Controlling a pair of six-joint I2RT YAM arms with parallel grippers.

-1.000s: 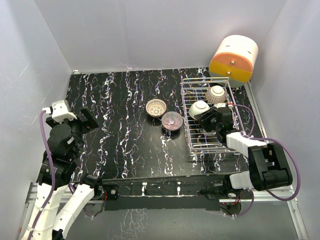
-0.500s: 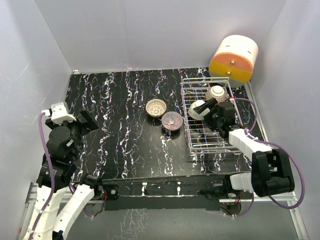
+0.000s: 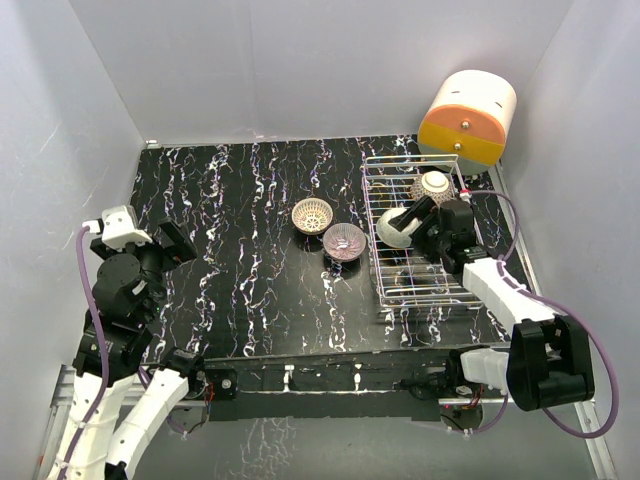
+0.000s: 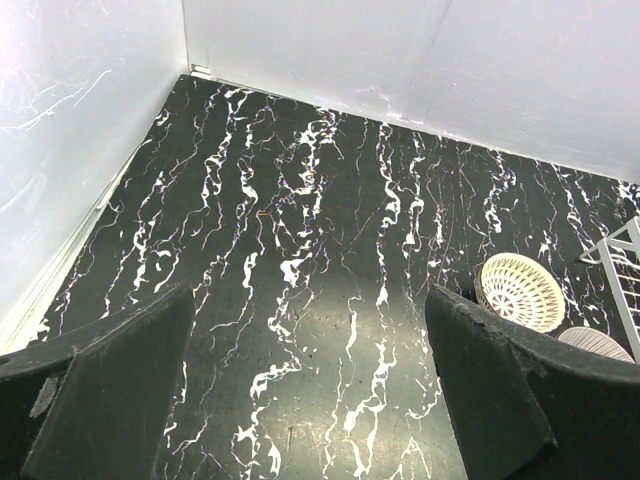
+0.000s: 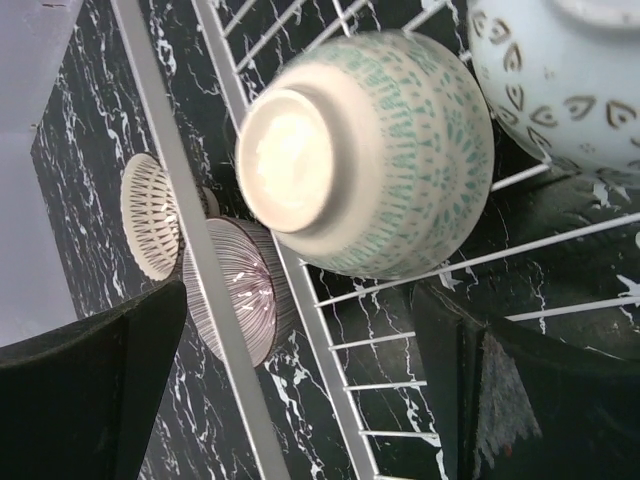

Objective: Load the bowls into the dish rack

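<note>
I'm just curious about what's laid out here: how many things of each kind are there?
Bowls: 4 (green-patterned bowl, heart-patterned bowl, white lattice bowl, purplish striped bowl)
Wire dish rack: 1
Orange-and-cream cylinder: 1
Total: 6

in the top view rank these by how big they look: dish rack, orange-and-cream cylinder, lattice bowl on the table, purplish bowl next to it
1. dish rack
2. orange-and-cream cylinder
3. lattice bowl and purplish bowl: these look about alike, so not ranked.
</note>
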